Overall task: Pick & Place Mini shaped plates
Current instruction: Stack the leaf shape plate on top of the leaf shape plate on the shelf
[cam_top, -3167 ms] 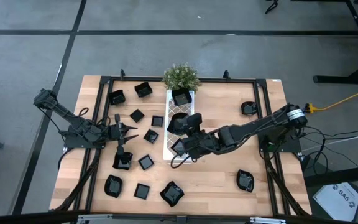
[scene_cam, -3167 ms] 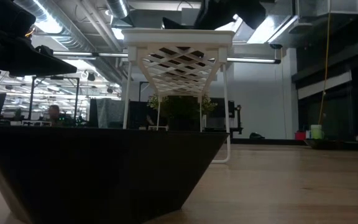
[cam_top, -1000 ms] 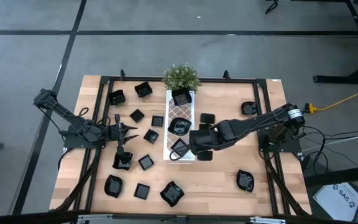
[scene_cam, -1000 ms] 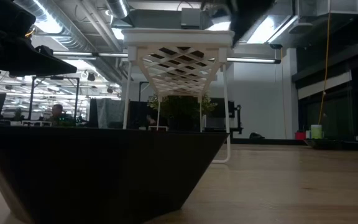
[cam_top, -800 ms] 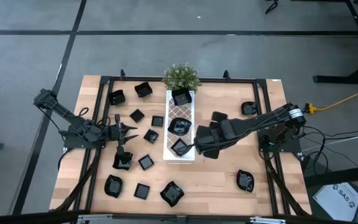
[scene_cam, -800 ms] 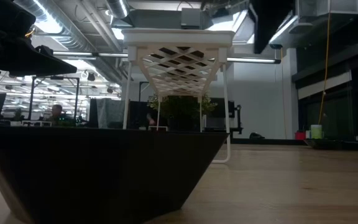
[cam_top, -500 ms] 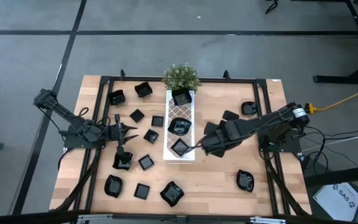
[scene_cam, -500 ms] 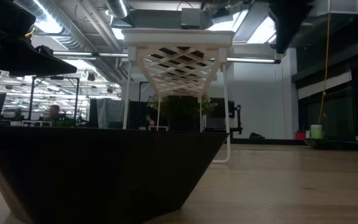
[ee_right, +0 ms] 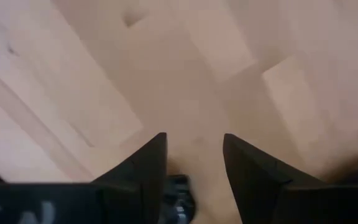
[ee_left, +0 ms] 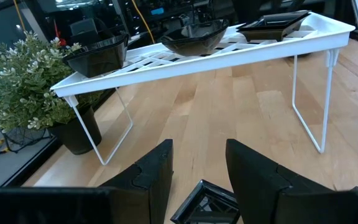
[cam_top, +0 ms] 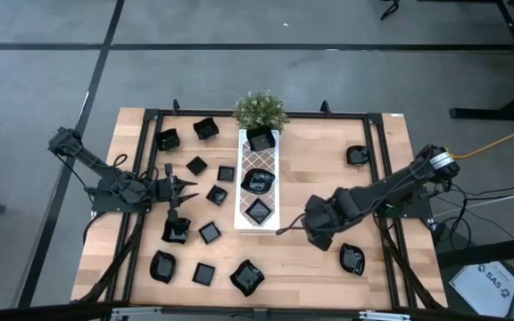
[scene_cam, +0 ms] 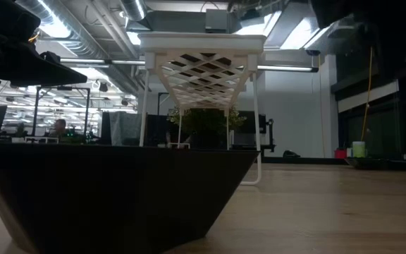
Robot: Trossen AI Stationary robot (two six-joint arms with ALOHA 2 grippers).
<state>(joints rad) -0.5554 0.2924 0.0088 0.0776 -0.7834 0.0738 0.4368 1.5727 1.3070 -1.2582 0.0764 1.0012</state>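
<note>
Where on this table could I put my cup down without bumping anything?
Best is the bare wood right of the white tray, between it and the plate by the right rail. The right gripper hovers open over its near end. Left of the tray is crowded with black plates around the left gripper.

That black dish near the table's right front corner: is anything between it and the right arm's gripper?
Nothing visible. The right gripper, open and empty, hangs over bare wood just left of that dish. The white tray stands farther left, out of the path.
</note>
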